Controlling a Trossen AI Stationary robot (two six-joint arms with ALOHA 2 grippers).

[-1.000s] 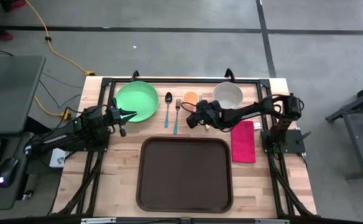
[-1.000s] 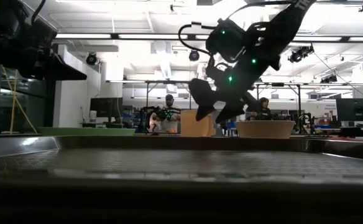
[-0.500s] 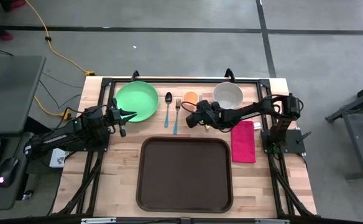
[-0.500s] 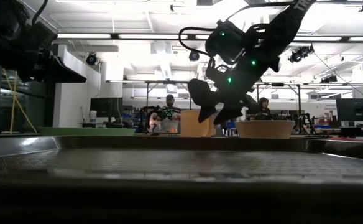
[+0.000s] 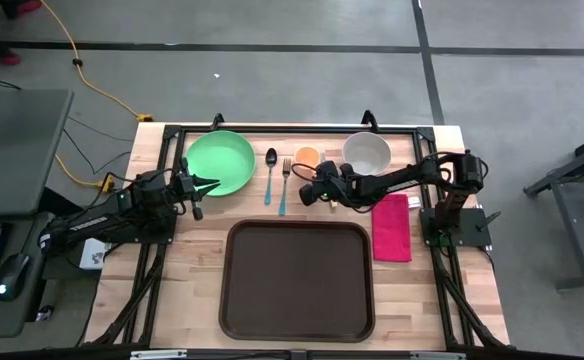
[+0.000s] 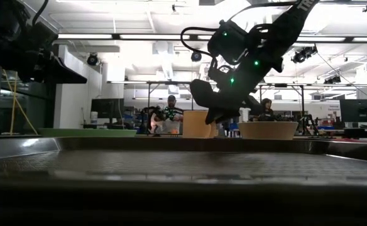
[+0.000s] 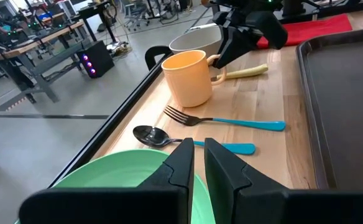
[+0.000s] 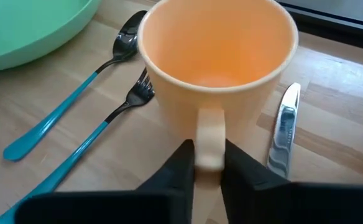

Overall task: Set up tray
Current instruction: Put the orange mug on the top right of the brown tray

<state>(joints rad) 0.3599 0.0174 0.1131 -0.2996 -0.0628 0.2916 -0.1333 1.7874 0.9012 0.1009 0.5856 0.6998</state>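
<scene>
- Two arms work over one wooden table [image 5: 192, 260]; the tray [image 5: 297, 280], dark brown with a raised rim, lies flat at the near middle of the table with nothing in it.
- Bare wood borders the tray at 9 o'clock; at 3 o'clock a red cloth [image 5: 392, 226] lies just beside its rim.
- At 12 o'clock from the tray runs a row along the far edge: green plate [image 5: 220, 162], spoon [image 5: 270, 172], fork [image 5: 284, 184], orange cup [image 5: 307, 157], pale bowl [image 5: 366, 152].
- The right gripper [image 8: 207, 163] sits at the orange cup's near side, its jaws pinching the cup's handle [image 8: 210, 137]; the cup's inside shows nothing in it.
- A knife [image 8: 283, 129] with a pale handle lies on the wood just beside the cup, at 3 o'clock from it.
- Spoon and fork, both with blue handles, lie side by side between plate and cup, apart from each other.
- The left gripper [image 7: 197, 163] hovers at the green plate's near rim, at 10 o'clock from the tray, jaws pressed nearly together and holding nothing.
- The plate looks bare; the pale bowl is empty.
</scene>
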